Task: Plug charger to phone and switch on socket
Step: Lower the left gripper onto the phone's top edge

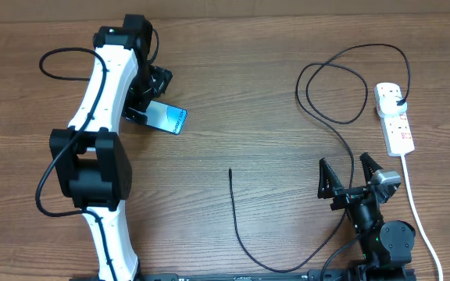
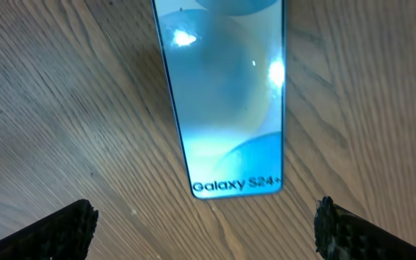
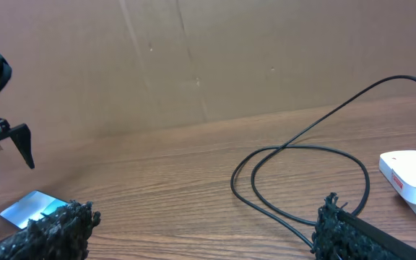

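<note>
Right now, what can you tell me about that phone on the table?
The phone is a slim rectangle with dark edges and a lit light-blue screen reading "Galaxy S24+". It lies flat, face up, on the wooden table, towards its left side, slanted. The left gripper hangs over it, open, fingers clear of it.

Wood-grain table (image 1: 233, 94); plain brown backdrop (image 3: 193, 58), possibly cardboard.

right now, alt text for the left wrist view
A lit Galaxy S24+ phone lies screen up on the wooden table, just ahead of the open left gripper, whose black fingertips show at the bottom corners.
</note>
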You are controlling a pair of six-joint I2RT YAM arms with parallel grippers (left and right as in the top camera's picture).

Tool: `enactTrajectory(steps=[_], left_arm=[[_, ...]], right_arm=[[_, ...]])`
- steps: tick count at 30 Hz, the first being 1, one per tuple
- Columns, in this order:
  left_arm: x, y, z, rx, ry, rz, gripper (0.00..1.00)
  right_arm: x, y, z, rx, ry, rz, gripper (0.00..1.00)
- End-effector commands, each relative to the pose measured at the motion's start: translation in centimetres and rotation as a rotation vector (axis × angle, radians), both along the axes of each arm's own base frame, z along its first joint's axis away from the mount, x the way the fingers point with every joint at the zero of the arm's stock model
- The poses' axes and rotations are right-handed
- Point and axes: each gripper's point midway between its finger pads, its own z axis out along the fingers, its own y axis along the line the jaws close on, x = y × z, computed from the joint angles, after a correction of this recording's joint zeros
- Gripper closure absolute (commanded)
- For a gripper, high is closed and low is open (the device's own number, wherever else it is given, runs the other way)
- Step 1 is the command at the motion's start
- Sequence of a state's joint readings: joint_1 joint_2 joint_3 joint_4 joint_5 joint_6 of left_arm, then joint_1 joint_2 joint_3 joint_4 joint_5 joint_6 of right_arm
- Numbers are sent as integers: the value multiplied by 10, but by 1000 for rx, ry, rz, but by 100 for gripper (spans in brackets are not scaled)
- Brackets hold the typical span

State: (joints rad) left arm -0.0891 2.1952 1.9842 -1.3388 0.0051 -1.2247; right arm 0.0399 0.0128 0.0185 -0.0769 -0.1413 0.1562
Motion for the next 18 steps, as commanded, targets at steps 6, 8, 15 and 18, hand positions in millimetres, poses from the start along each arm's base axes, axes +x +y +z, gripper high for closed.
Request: enactTrajectory(steps=[6,8,15,18], left_arm=[[7,12,1,41,-23,17,0],[7,13,0,45,-20,17,0],[4,14,-9,51,-7,49,0],[2,13,-15,44,2,53,0]], right_arm=[[0,0,-2,-7,-4,-4,0],[0,0,-2,-7,-4,-4,0],[0,0,-2,-7,-4,-4,0],[0,0,-2,-7,-4,-4,0]])
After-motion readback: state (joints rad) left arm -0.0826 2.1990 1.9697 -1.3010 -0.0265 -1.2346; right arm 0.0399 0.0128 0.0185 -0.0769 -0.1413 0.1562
